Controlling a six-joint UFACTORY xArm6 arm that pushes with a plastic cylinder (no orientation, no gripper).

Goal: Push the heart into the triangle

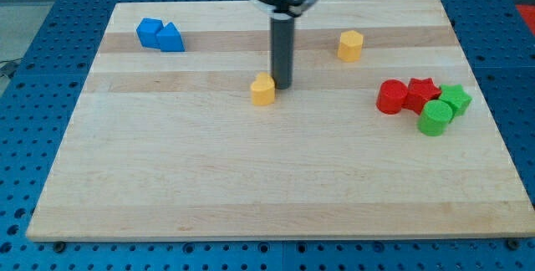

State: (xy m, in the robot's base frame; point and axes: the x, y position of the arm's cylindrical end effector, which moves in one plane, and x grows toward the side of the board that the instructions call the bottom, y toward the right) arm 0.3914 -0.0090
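Observation:
A yellow heart block (262,90) lies near the middle of the wooden board (251,187). My tip (282,84) stands right beside it, at its upper right edge, touching or almost touching. A blue triangle block (171,38) lies far off at the view's top left, pressed against another blue block (150,31) whose shape I cannot make out. The rod rises straight up from the tip to the arm's head at the view's top.
A yellow hexagon block (350,45) lies to the upper right of the tip. At the view's right sits a cluster: a red cylinder (391,96), a red star (420,92), a green star (456,98) and a green cylinder (435,117).

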